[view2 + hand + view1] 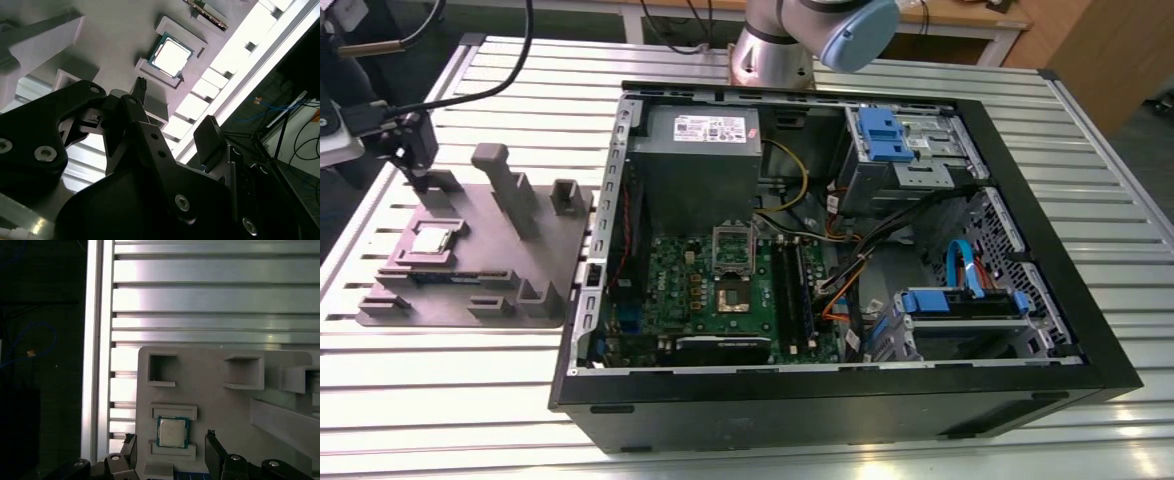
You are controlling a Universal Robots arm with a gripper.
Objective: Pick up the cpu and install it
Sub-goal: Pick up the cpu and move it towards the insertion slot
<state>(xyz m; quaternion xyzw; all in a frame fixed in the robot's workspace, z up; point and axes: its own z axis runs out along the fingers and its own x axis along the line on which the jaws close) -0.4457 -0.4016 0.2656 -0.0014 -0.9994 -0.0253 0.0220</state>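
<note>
- Checking in from the remote station: my gripper [170,436] hangs over the grey tray [480,245], which sits on the slatted metal tabletop [440,400] at the exterior view's left.
- The cpu [172,432] lies flat in its small square pocket on that tray, shiny top up. It's not picked up yet.
- The jaws are spread apart with nothing in them. In the first wrist view the two black fingers [214,452] stand one on each side of the cpu, and neither looks to be touching it.
- The second wrist view gives the same story: the chip sits in its pocket with the fingers clear of it. Can't tell how high above it I am.
- The open PC case [854,415] sits just beside the tray, toward the exterior view's right.
- The green motherboard [680,290] lies flat inside the case, and its dark socket [731,292] is well apart from the cpu.
</note>
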